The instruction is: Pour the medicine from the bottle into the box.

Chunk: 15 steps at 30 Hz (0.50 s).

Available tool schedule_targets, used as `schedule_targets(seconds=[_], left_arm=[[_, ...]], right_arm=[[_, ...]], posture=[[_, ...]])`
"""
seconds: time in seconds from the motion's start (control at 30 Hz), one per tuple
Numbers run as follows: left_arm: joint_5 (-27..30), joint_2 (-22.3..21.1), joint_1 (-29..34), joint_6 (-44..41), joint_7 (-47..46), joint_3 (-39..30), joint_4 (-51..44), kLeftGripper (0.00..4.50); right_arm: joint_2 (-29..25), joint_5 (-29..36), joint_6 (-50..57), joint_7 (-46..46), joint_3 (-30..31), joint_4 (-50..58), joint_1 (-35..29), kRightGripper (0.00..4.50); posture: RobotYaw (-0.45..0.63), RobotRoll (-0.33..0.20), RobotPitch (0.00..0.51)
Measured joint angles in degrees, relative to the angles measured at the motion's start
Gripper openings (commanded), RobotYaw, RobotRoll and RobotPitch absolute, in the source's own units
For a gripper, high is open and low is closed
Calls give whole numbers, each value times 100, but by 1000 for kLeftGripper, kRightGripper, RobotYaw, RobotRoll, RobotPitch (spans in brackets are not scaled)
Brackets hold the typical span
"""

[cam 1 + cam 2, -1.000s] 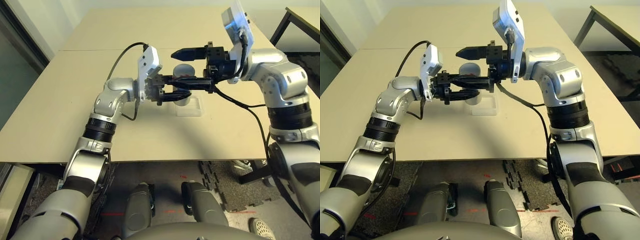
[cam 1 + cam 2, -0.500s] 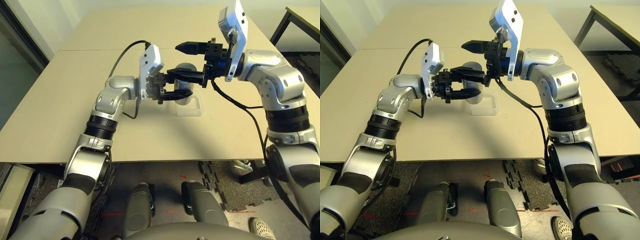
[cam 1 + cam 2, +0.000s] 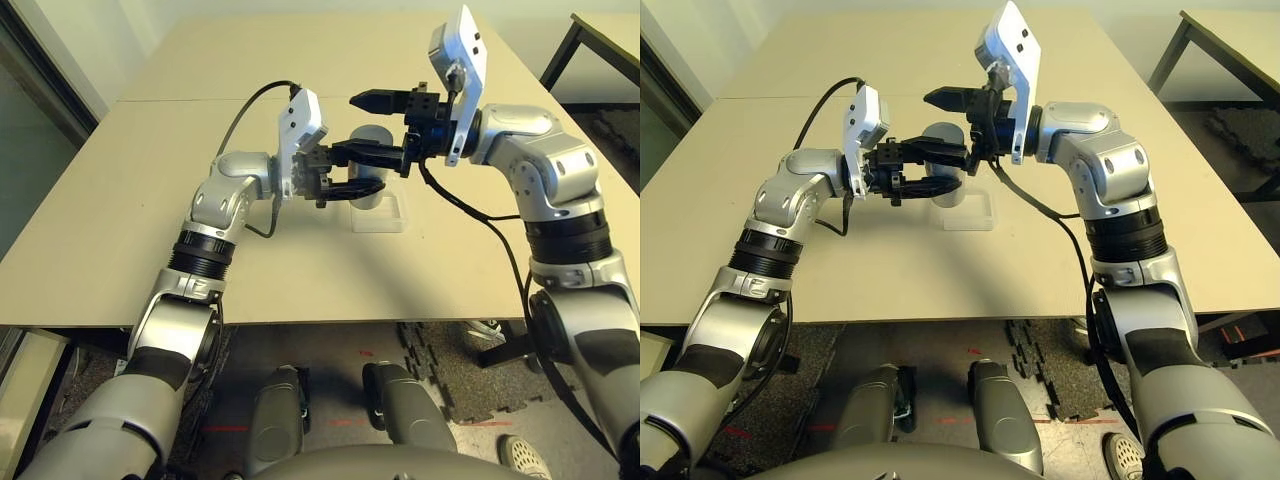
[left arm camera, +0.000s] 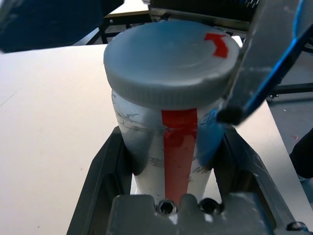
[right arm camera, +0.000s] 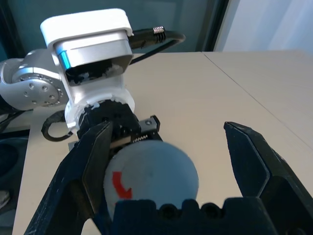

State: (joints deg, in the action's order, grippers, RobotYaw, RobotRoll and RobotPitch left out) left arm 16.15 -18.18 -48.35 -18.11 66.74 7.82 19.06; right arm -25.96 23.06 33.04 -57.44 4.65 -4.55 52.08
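Right gripper edged over bottle cap, jaws wide.

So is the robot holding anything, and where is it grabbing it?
Yes. The left gripper holds the bottle by its silvery body, below the grey cap. The right gripper is open around the cap, not gripping it.

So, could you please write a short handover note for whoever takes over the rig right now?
Left claw: shut on the bottle, holding it upright by its body, over the box on the table.
Right claw: open, one finger on each side of the bottle's cap, not yet gripping.
Done: bottle grasped.
Left: close on the cap, take it off, tip the medicine into the box.
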Motion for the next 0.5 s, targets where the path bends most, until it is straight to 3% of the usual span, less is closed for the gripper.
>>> schedule_targets(seconds=[0.5], left_arm=[[-10, -110, 1, 66, -20, -32, 215, 2479]], right_arm=[[-754, 272, 457, 228, -515, 422, -624, 4500]], posture=[[-157, 0, 102]])
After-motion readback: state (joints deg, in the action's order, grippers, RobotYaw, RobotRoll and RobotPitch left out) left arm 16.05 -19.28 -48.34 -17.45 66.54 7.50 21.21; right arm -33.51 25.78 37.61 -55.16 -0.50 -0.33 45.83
